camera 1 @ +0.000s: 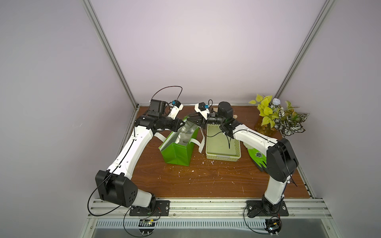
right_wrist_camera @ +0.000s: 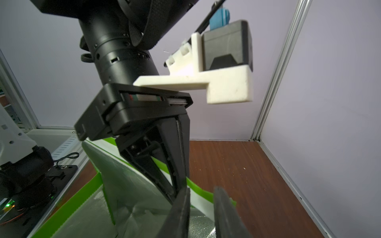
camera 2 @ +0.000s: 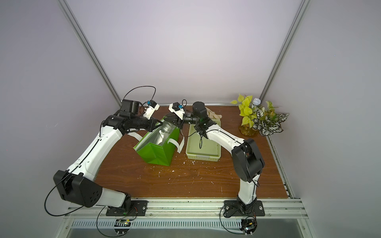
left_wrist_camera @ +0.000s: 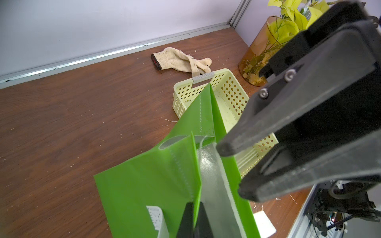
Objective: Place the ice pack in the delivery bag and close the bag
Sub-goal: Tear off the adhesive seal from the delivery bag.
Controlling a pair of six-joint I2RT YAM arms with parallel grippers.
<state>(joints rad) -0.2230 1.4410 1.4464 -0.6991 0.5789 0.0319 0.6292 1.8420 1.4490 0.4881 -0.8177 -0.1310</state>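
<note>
Both met at the delivery bag [camera 1: 177, 152]: left gripper [left_wrist_camera: 195, 206] pinched its rim, right gripper [left_wrist_camera: 232, 171] gaped; I favoured slow, even spreading.

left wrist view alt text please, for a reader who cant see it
The left gripper pinches one wall of an open green delivery bag with silver lining, while the right gripper straddles its rim, fingers apart. Beyond, on the wooden table, are a pale perforated basket, a cream glove and a plant in an amber vase.
</note>
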